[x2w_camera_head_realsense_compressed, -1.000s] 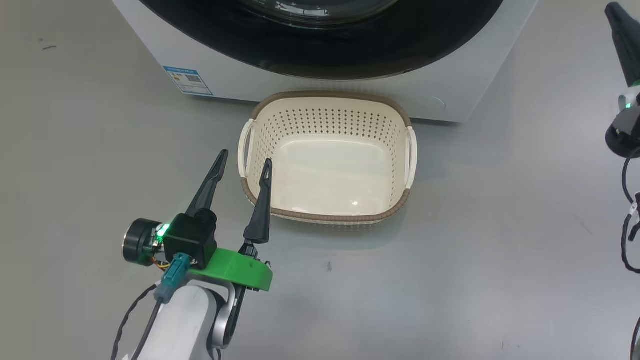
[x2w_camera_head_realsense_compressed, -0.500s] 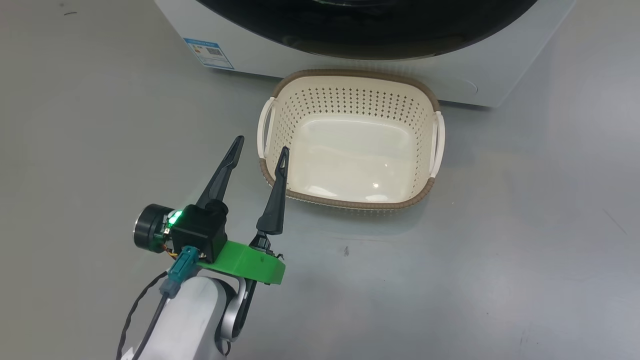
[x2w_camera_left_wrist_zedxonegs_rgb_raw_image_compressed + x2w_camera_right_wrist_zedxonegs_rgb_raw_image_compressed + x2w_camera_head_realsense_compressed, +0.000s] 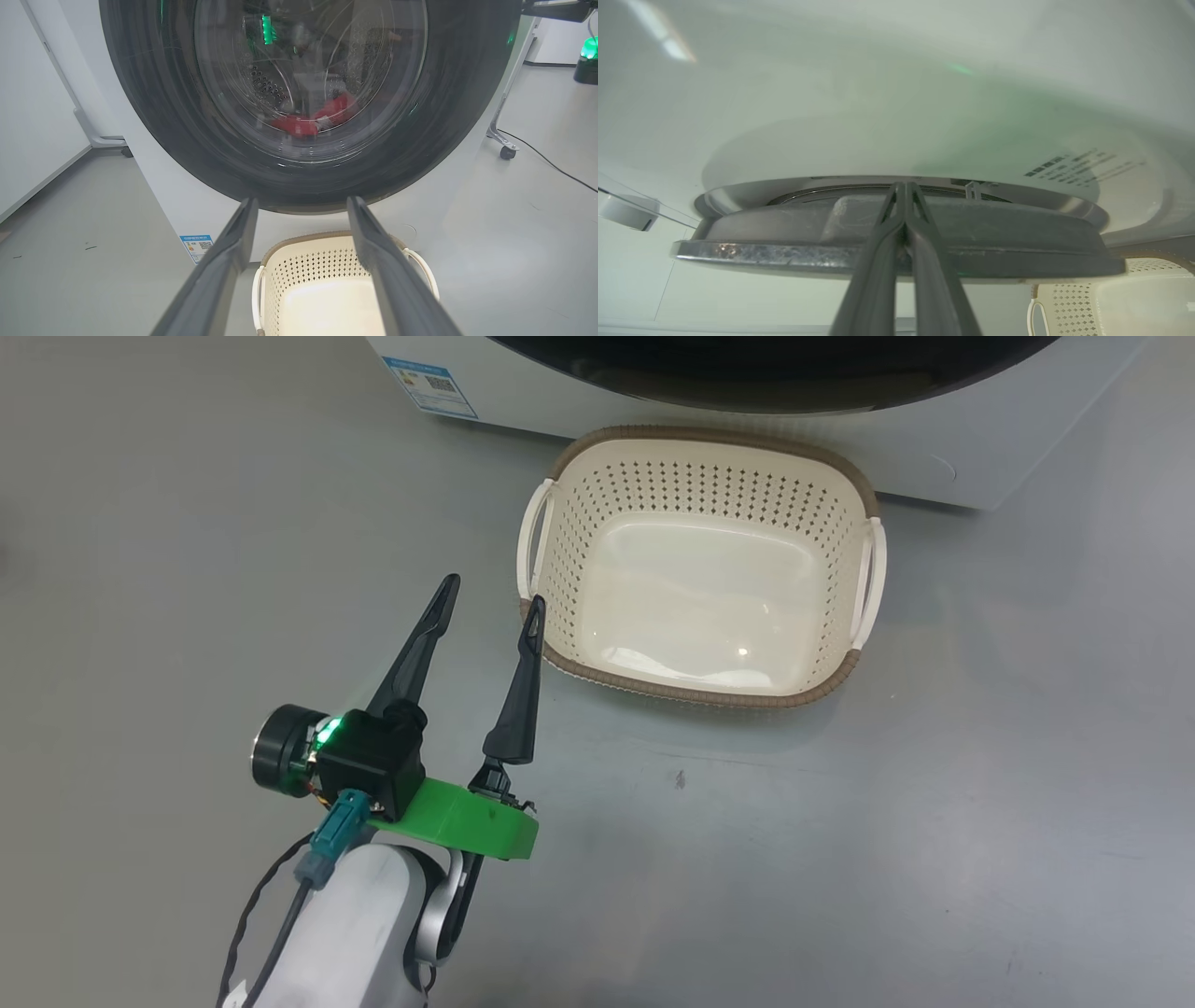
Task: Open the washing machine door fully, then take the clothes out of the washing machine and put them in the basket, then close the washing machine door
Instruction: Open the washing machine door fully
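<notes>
The washing machine (image 3: pixel 1008 439) is a white box along the top of the head view, with the black rim of the washing machine door (image 3: pixel 766 373) on its front. The cream basket (image 3: pixel 709 695) stands empty on the floor just before it. My left gripper (image 3: pixel 493 593) hovers open at the basket's left front corner, holding nothing. In the left wrist view the door (image 3: pixel 154 116) faces me, and the red clothes (image 3: pixel 310 121) lie in the drum behind its glass. My right gripper (image 3: pixel 903 186) is shut, its tips at the door's grey side edge (image 3: pixel 761 228).
Grey floor spreads to the left and in front of the basket. A blue label (image 3: pixel 196 245) marks the machine's lower left corner. To the machine's right stand a caster wheel (image 3: pixel 507 151) and a black cable (image 3: pixel 551 163). The basket's corner (image 3: pixel 1064 298) lies below the right gripper.
The head camera has swung, so basket and machine sit higher and further right in the picture, and the right gripper has left its right edge. The left gripper stays open near the basket's corner.
</notes>
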Motion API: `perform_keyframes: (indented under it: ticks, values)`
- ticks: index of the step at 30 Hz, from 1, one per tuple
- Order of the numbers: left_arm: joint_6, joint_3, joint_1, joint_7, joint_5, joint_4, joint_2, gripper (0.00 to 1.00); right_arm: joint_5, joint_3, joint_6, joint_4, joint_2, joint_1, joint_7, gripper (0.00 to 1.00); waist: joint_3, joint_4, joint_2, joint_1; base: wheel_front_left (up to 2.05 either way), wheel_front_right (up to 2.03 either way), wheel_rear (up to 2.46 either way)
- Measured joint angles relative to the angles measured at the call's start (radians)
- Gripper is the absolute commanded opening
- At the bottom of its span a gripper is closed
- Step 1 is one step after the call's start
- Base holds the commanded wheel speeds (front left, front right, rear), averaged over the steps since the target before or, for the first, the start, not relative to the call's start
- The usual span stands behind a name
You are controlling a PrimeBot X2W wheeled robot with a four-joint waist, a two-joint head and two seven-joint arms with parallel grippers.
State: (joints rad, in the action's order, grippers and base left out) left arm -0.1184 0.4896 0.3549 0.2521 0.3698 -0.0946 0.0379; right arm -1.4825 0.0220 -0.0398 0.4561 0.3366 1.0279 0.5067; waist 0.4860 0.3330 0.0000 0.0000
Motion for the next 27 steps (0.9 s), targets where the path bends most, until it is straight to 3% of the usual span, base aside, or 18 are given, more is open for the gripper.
perform_keyframes:
  ticks: [17, 27]
  values:
    - [0.000, -0.002, 0.012, 0.000, 0.010, 0.004, -0.002, 1.00, 0.008, -0.027, -0.005, 0.087, 0.020, 0.073, 0.066, 0.00, 0.040, 0.030, 0.0000, 0.0000, 0.00, 0.00, 0.00]
    - [0.000, -0.004, 0.014, 0.000, 0.010, 0.005, -0.004, 1.00, -0.038, -0.034, 0.017, 0.114, 0.035, 0.078, 0.154, 0.00, 0.041, 0.024, 0.0000, 0.0000, 0.00, 0.00, 0.00]
